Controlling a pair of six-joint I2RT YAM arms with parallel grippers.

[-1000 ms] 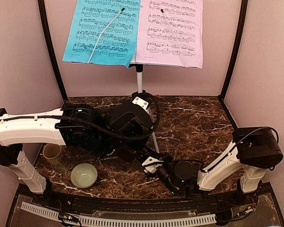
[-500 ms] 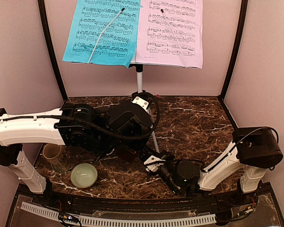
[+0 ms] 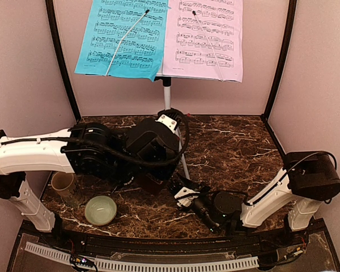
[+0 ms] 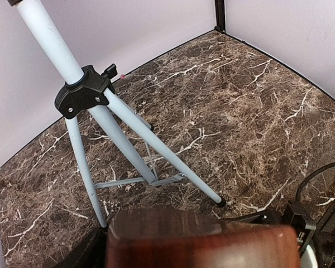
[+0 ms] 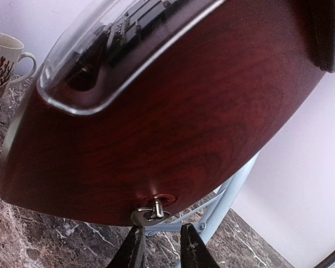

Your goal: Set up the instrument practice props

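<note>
Stand: music stand (image 3: 167, 96) was seen upright at the back centre of the table (image 3: 232, 141), with its desk at the top of the overhead view.
Legs: pale legs (image 4: 151, 145) were spread from a black hub (image 4: 81, 96) and planted on the marble, as shown in the left wrist view.
Pages: blue page (image 3: 102, 39) was set on the left half of the desk and pink page (image 3: 226, 34) on the right, edges meeting at the middle. Each was pinned by a white wire arm (image 3: 124, 37).
Metronome: metronome (image 5: 173, 111) was held tilted in front of the stand's legs, near the table's middle. No edge touched the marble.
Metronome detail: a clear cover (image 5: 117, 50) was seen on its front and a small winding key (image 5: 152, 211) low on its side.
Left gripper: left gripper (image 3: 149, 177) was closed on the metronome. Its fingers were mostly hidden under the wrist; one dark pad (image 5: 329, 33) was seen pressed to the wood.
Right gripper: right gripper (image 5: 162, 251) was aimed at the key from just below. Its fingers (image 5: 192, 248) were set narrow with a small gap and nothing between them.
Mug: mug (image 3: 62, 182) was placed at the left edge, partly under the left arm.
Bowl: bowl (image 3: 100, 209) was placed just beside the mug, nearer the front edge.
</note>
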